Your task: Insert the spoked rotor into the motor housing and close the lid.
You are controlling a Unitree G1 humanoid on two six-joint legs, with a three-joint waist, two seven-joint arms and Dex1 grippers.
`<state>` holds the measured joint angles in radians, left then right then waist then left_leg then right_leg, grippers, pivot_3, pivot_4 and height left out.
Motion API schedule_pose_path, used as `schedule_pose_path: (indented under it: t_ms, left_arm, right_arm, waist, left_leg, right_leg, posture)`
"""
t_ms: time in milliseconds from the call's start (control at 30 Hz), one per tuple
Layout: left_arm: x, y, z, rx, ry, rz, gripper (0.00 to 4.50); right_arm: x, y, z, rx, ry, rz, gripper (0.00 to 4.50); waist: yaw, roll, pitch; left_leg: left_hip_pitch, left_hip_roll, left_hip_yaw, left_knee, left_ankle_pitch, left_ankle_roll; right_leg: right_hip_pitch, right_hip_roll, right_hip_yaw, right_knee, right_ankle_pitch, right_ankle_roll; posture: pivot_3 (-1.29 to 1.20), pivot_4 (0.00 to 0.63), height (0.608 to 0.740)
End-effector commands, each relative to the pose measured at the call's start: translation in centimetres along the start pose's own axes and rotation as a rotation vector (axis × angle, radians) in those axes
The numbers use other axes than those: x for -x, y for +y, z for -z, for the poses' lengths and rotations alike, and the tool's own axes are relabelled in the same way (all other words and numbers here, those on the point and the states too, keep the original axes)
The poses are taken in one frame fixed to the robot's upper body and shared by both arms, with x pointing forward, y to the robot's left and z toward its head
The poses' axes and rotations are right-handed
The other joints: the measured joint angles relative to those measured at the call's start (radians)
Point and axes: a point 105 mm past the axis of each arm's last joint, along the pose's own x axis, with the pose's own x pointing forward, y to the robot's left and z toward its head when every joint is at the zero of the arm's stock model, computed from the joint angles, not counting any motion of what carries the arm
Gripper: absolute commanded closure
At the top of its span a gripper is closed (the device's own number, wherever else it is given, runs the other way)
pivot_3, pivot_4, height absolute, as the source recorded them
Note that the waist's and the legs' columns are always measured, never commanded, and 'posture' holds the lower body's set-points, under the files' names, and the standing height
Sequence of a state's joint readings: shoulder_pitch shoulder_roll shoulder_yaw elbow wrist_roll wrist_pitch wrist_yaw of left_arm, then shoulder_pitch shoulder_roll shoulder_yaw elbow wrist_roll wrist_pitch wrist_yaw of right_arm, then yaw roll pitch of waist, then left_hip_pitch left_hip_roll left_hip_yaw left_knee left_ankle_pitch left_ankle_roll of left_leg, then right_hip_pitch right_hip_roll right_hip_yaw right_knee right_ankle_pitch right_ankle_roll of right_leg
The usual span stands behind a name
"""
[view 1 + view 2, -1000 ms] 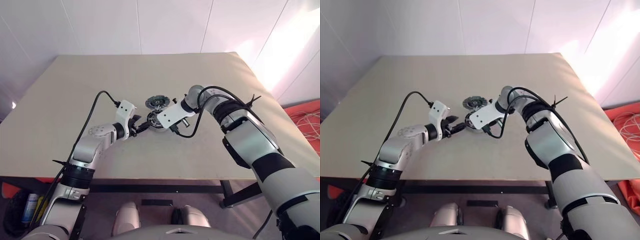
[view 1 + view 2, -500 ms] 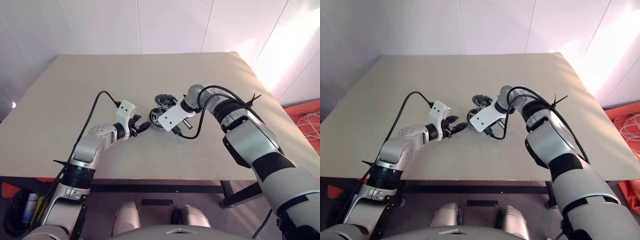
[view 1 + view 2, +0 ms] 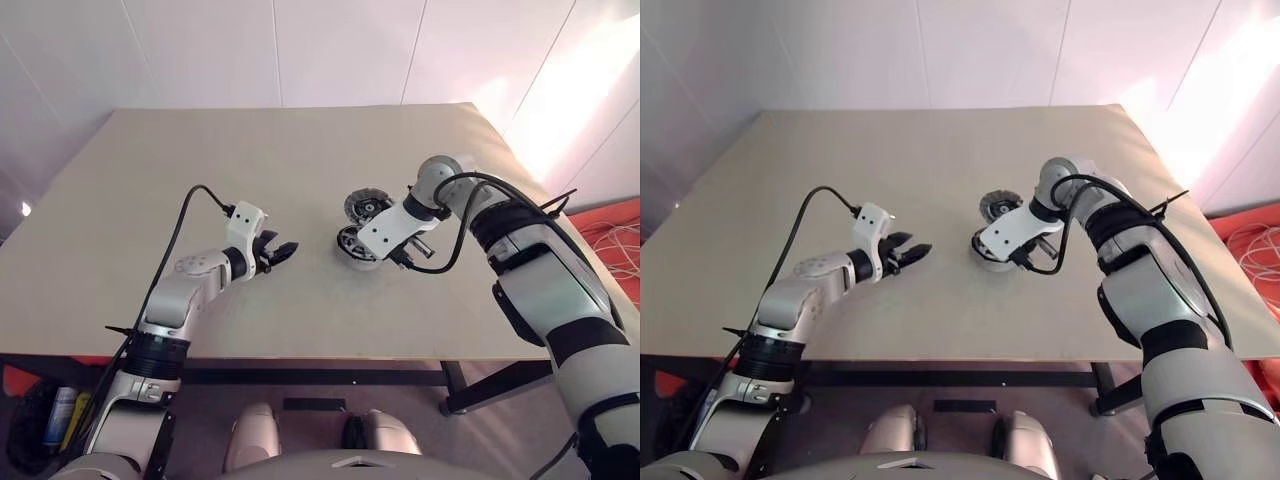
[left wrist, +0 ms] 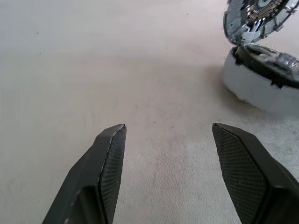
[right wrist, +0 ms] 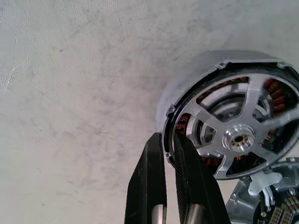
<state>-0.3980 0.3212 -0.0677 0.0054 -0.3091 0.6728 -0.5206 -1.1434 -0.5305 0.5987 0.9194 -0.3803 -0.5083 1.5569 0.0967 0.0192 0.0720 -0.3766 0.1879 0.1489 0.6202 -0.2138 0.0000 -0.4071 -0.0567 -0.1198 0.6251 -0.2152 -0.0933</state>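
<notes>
Four items, largest first.

Worktop (image 3: 200, 150): beige, bare apart from the parts.

Motor housing (image 3: 350, 243): grey-shelled puck right of centre. It has slid to my right since a second ago, dragged by its rim.

Lid (image 3: 365, 207): dark disc just behind the housing, tilted against its far edge. It shifted right along with it.

Spoked rotor (image 5: 239, 139): I judge it already seated, its spokes and hub lying over the copper windings.

Right fingers (image 5: 152, 158): closed, pinching the housing's wall.

Left fingers (image 4: 110, 154): spread open, holding nothing, low over bare worktop. The housing was right at them before and is now well apart.

Closing the lid remains.
</notes>
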Motion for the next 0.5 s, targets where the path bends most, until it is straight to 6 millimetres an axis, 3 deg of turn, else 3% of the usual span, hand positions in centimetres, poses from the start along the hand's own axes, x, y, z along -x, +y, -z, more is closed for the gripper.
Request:
schedule_pose_path:
  t_ms: [33, 100, 167, 500]
  left_arm:
    - [0.7, 0.7, -1.2, -0.008, -0.049, -0.034, 1.39]
    - [0.9, 0.9, -1.1, 0.003, -0.053, -0.044, 1.39]
    - [1.2, 1.1, -0.9, 0.01, -0.051, -0.056, 1.39]
    - [1.4, 1.0, -0.4, 0.023, -0.044, -0.067, 1.39]
  right_arm:
    - [0.0, -0.4, -2.4, -0.217, -0.118, 0.005, 4.5]
    - [-0.5, -2.4, -3.9, -0.426, -0.203, 0.084, 4.5]
    - [-0.6, -2.9, -4.9, -0.59, -0.234, 0.09, 4.5]
    - [0.3, -5.2, -8.2, -0.973, -0.302, 0.14, 4.5]
  waist:
    - [0.0, 0.0, 0.0]
    - [-0.003, 0.0, 0.0]
    - [-0.006, 0.0, 0.0]
    - [0.004, 0.0, 0.0]
  left_leg:
    - [0.0, 0.0, 0.0, 0.0, 0.0, 0.0]
    - [0.0, 0.0, 0.0, 0.0, 0.0, 0.0]
    - [0.001, 0.002, 0.0, 0.0, 0.001, -0.001]
    - [0.005, 0.003, -0.001, -0.001, 0.001, -0.007]
  right_leg:
    - [0.0, 0.0, 0.0, 0.0, 0.0, 0.0]
    - [0.001, 0.0, 0.0, 0.0, 0.0, 0.0]
    - [0.001, 0.002, 0.0, 0.0, 0.0, 0.0]
    - [0.002, 0.003, 0.0, -0.001, 0.0, 0.0]
  posture:
    - [0.0, 0.0, 0.74]
    - [0.0, 0.0, 0.74]
    - [0.0, 0.0, 0.74]
    - [0.0, 0.0, 0.74]
